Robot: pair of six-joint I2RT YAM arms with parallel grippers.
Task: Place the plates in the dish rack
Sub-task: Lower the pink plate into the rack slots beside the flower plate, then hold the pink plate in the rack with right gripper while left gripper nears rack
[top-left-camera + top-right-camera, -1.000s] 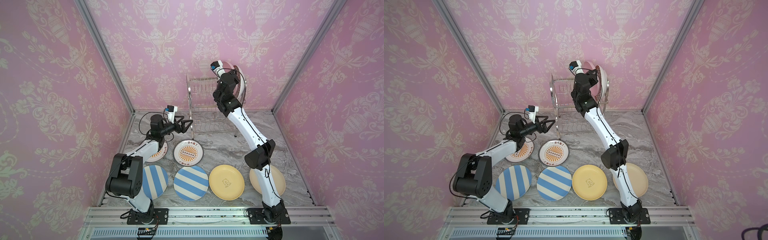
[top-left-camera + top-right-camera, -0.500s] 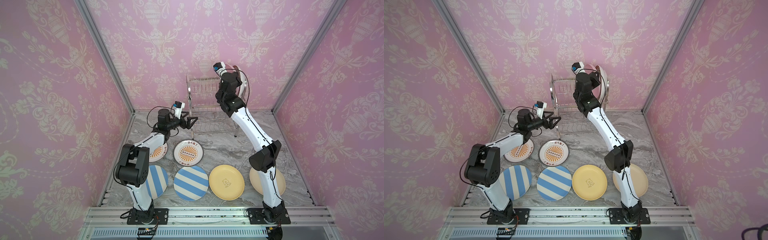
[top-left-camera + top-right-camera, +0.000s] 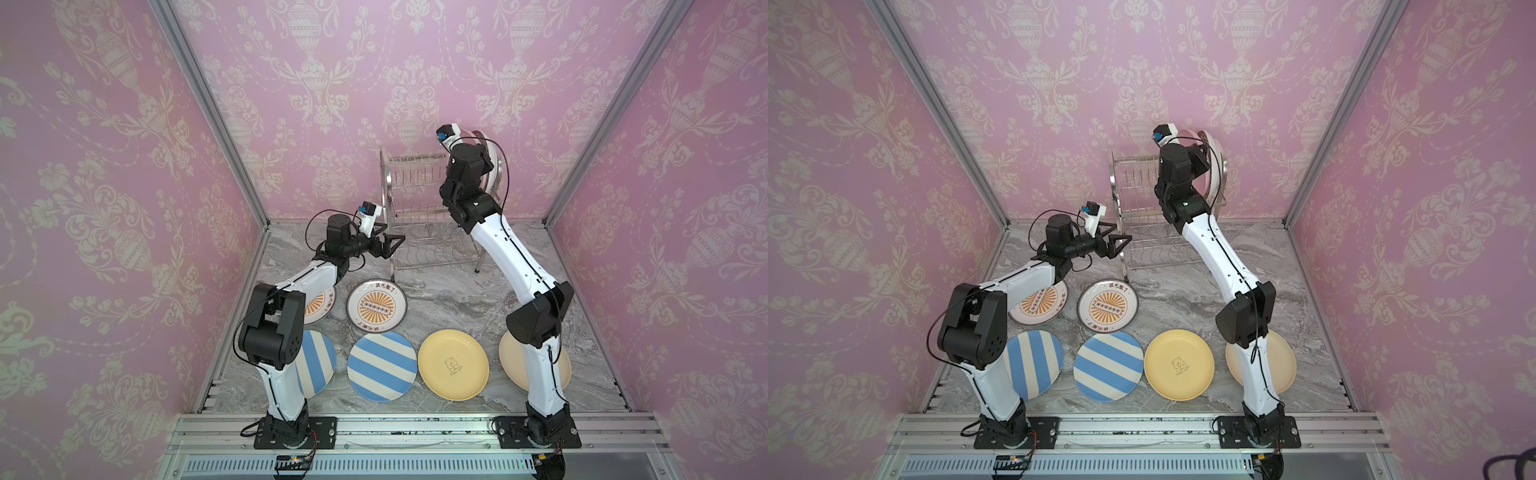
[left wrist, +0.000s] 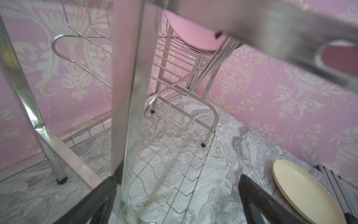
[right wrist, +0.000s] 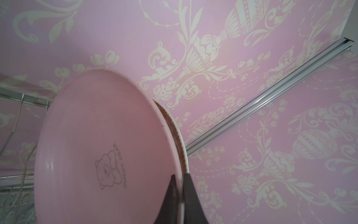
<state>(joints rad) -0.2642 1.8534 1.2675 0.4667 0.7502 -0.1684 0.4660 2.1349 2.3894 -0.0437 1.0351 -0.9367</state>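
My right gripper (image 5: 179, 177) is shut on the rim of the pink plate (image 5: 100, 151), holding it upright over the right end of the dish rack's (image 3: 415, 199) top tier. Just behind it stands a dark scale-patterned plate (image 5: 172, 124). My left gripper (image 3: 392, 245) is open low at the rack's front left post, which stands between its fingers (image 4: 257, 201) in the left wrist view. Flat on the table lie two sunburst plates (image 3: 376, 305) (image 3: 320, 305), two striped plates (image 3: 382, 365) (image 3: 316, 368), a yellow plate (image 3: 453, 363) and a beige plate (image 3: 511, 357), partly under my right arm.
The rack stands against the back wall on a marble table (image 3: 449, 291). Pink patterned walls close in the left, right and back. The rack's lower wire shelf (image 4: 170, 155) holds nothing. An aluminium rail (image 3: 415, 428) runs along the front edge.
My left gripper has moved right, from above the sunburst plates to the rack's left post. My right arm has shifted slightly right with the pink plate.
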